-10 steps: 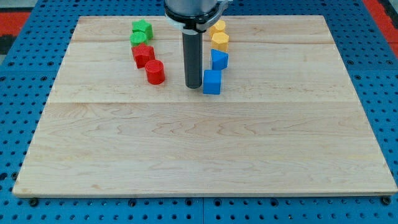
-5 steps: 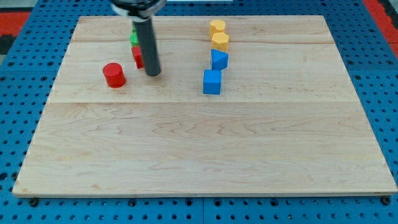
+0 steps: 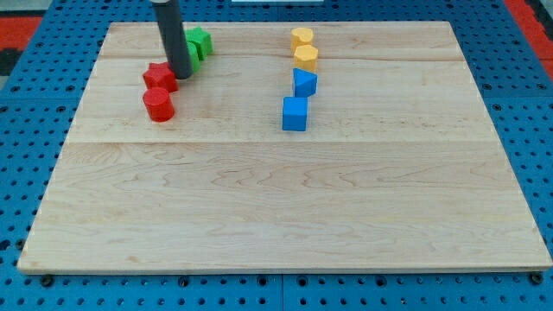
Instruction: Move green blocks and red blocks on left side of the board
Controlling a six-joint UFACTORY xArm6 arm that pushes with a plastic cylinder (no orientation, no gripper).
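My tip [image 3: 180,74] stands at the upper left of the wooden board [image 3: 285,199]. It touches the right side of a red star-shaped block [image 3: 159,79]. A red cylinder [image 3: 159,104] sits just below that star. The green blocks [image 3: 198,43] sit just right of and behind the rod; the rod partly hides them, so their shapes and number are unclear.
Right of centre stands a column of blocks: a yellow heart-shaped block, a yellow hexagonal block [image 3: 306,58], a blue triangular block [image 3: 304,83] and a blue cube [image 3: 295,113]. Blue pegboard [image 3: 26,130] surrounds the board.
My tip has moved left and up. The red cylinder was pushed left earlier; now the red star has also slid left, next to the cylinder. The green blocks have stayed near the top.
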